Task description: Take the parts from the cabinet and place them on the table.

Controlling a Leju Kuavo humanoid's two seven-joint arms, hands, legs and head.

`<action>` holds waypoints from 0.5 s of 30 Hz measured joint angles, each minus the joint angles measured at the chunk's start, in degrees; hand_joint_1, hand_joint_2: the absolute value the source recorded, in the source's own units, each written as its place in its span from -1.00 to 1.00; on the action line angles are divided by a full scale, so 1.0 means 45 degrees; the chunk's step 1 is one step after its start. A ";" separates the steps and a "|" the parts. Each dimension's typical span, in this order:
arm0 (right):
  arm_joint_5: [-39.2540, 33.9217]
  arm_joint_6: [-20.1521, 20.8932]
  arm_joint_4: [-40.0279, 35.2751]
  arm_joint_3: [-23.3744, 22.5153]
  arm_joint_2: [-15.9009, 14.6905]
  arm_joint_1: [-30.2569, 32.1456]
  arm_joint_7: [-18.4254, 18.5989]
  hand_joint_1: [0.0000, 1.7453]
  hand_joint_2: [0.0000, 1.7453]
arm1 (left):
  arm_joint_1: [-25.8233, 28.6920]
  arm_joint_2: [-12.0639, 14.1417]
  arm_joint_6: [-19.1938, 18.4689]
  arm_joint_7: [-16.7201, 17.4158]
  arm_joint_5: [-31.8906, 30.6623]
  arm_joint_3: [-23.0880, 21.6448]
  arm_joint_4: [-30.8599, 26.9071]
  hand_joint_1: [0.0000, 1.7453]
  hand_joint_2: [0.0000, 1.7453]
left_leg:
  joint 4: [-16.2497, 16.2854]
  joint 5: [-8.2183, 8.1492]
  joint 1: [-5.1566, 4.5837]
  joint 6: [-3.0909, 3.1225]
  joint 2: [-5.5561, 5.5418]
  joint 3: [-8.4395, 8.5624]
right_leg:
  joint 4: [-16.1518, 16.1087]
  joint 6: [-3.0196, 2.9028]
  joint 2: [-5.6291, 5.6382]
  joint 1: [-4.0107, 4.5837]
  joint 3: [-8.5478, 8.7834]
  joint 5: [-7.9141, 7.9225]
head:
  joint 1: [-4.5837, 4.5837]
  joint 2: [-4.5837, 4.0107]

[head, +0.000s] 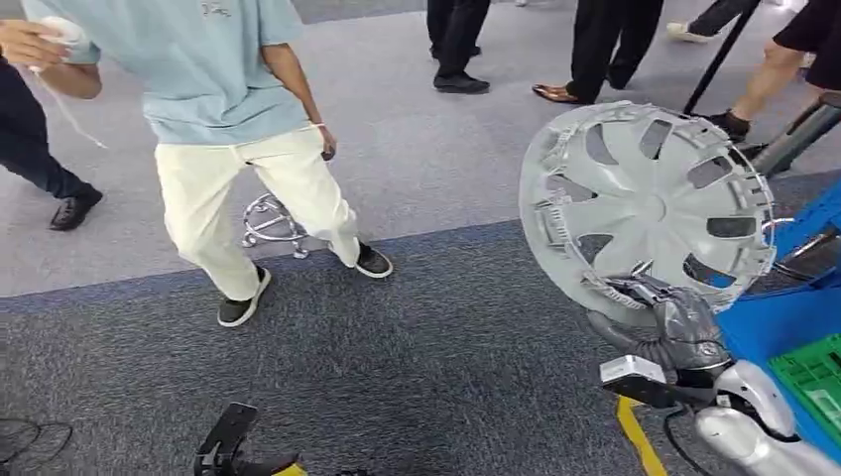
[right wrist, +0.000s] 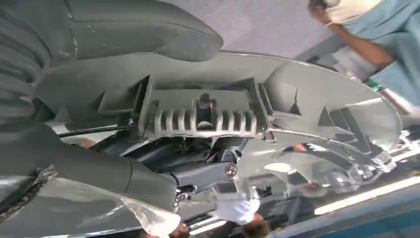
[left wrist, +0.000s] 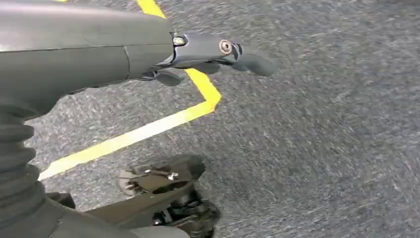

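Part: pale grey plastic wheel cover (head: 647,206), round with slotted spokes, held upright and a bit tilted over the dark grey carpet floor (head: 417,367), at the right of the head view.
Writing: small print on a person's light blue T-shirt (head: 203,59), too small to read.
Right hand (head: 666,315): fingers clamped on the cover's lower rim; wrist view has the thumb (right wrist: 143,29) over the ribbed back of the cover.
Left hand (left wrist: 218,52): hangs over carpet and a yellow floor line (left wrist: 148,130), fingers extended, holding nothing.
Cut off: blue cabinet (head: 793,297) and green crate (head: 815,382) at the frame's right edge; bystanders cropped.
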 joint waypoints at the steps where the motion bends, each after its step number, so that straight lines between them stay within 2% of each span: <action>1: 0.0098 -0.0005 -0.0079 -0.0054 -0.0005 -0.0020 0.0005 1.00 1.00 | -0.0008 0.0010 -0.0039 0.0113 -0.0069 0.0000 0.0000 -1.00 1.00 | -0.1176 0.0500 -0.0105 0.0123 0.0446 0.0605 | -0.0014 0.0052 -0.0140 0.0000 0.0091 -0.0068 | -0.0010 0.0000; 2: 0.0185 0.0000 -0.0184 -0.0126 -0.0024 -0.0040 0.0005 1.00 1.00 | -0.0037 0.0020 -0.0092 0.0175 -0.0078 0.0000 0.0000 -1.00 1.00 | -0.1570 0.0249 -0.0355 0.0200 0.1150 0.0854 | -0.0026 0.0126 -0.0276 0.0049 0.0120 -0.0128 | -0.0010 0.0000; 3: 0.0233 0.0000 -0.0272 -0.0194 -0.0058 -0.0062 0.0009 1.00 1.00 | -0.0076 0.0015 -0.0107 0.0210 -0.0098 0.0000 0.0000 -1.00 1.00 | -0.1825 0.0226 -0.0415 0.0279 0.1093 0.0860 | -0.0019 0.0195 -0.0364 0.0083 0.0096 -0.0164 | -0.0035 0.0000; 4: 0.0272 0.0000 -0.0350 -0.0263 -0.0077 -0.0101 0.0015 1.00 1.00 | -0.0078 0.0024 -0.0126 0.0258 -0.0112 0.0000 0.0000 -1.00 1.00 | -0.1818 0.0235 -0.0443 0.0291 0.0963 0.0814 | -0.0078 0.0218 -0.0574 0.0093 0.0123 -0.0177 | 0.0034 0.0000; 6: 0.0312 0.0005 -0.0491 -0.0365 -0.0107 -0.0227 0.0024 1.00 1.00 | -0.0021 0.0093 -0.0151 0.0283 -0.0112 0.0000 0.0000 -1.00 1.00 | -0.1992 0.0255 -0.0454 0.0400 0.0584 0.0873 | -0.0241 0.0340 -0.0940 0.0092 0.0317 -0.0234 | -0.0005 0.0000; 7: 0.0321 0.0010 -0.0569 -0.0423 -0.0151 -0.0259 0.0053 1.00 1.00 | 0.0021 0.0088 -0.0190 0.0283 -0.0137 -0.0005 0.0000 -1.00 1.00 | -0.2202 0.0338 -0.0294 0.0474 0.0425 0.1089 | -0.0192 0.0391 -0.0658 0.0004 0.0303 -0.0380 | 0.0019 0.0000; 8: 0.0341 0.0010 -0.0603 -0.0447 -0.0165 -0.0286 0.0049 1.00 1.00 | -0.0030 0.0073 -0.0209 0.0263 -0.0166 -0.0005 -0.0005 -1.00 1.00 | -0.2263 0.0346 -0.0273 0.0543 0.0270 0.1175 | 0.0215 0.0372 0.0079 0.0023 0.0167 -0.0603 | 0.0019 -0.0005; 9: 0.0365 0.0015 -0.0627 -0.0491 -0.0234 -0.0304 0.0044 1.00 1.00 | -0.0083 0.0117 -0.0229 0.0273 -0.0171 0.0000 0.0000 -1.00 1.00 | -0.2262 0.0340 -0.0262 0.0613 0.0113 0.1193 | 0.1043 0.0367 0.0575 0.0028 -0.0243 -0.0986 | 0.0058 -0.0005; 10: 0.0375 0.0015 -0.0642 -0.0520 -0.0291 -0.0305 0.0034 1.00 1.00 | -0.0108 0.0098 -0.0243 0.0273 -0.0171 0.0005 -0.0005 -1.00 1.00 | -0.2256 0.0311 -0.0255 0.0658 -0.0063 0.1199 | 0.2063 0.0382 0.0814 0.0026 -0.0820 -0.1399 | 0.0111 -0.0005; 11: 0.0384 0.0015 -0.0651 -0.0554 -0.0306 -0.0305 0.0034 1.00 1.00 | -0.0104 0.0068 -0.0253 0.0273 -0.0171 0.0005 -0.0005 -1.00 1.00 | -0.2250 0.0302 -0.0256 0.0671 -0.0271 0.1202 | 0.3074 0.0396 0.0909 0.0025 -0.1461 -0.1726 | 0.0111 -0.0005; 12: 0.0394 0.0015 -0.0656 -0.0588 -0.0311 -0.0312 0.0034 1.00 1.00 | -0.0065 0.0063 -0.0277 0.0273 -0.0171 0.0000 0.0000 -1.00 1.00 | -0.2238 0.0294 -0.0255 0.0679 -0.0497 0.1213 | 0.3668 0.0411 0.0920 0.0029 -0.1941 -0.1737 | 0.0092 -0.0005; 13: 0.0394 0.0015 -0.0656 -0.0608 -0.0321 -0.0316 0.0034 1.00 1.00 | -0.0024 0.0054 -0.0301 0.0273 -0.0171 0.0000 0.0000 -1.00 1.00 | -0.2232 0.0275 -0.0243 0.0680 -0.0683 0.1244 | 0.3517 0.0423 0.0919 0.0023 -0.2042 -0.1366 | 0.0112 -0.0005; 14: 0.0394 0.0015 -0.0666 -0.0627 -0.0335 -0.0318 0.0039 1.00 1.00 | -0.0001 0.0039 -0.0301 0.0273 -0.0171 0.0000 -0.0005 -1.00 1.00 | -0.2216 0.0247 -0.0216 0.0642 -0.0894 0.1285 | 0.2857 0.0434 0.0929 0.0002 -0.1879 -0.0761 | 0.0097 -0.0005; 15: 0.0394 0.0015 -0.0690 -0.0661 -0.0360 -0.0318 0.0058 1.00 1.00 | 0.0002 0.0020 -0.0311 0.0273 -0.0171 -0.0005 -0.0005 -1.00 1.00 | -0.2156 0.0204 -0.0174 0.0581 -0.1100 0.1331 | 0.1741 0.0462 0.1010 -0.0030 -0.1460 0.0014 | 0.0112 -0.0005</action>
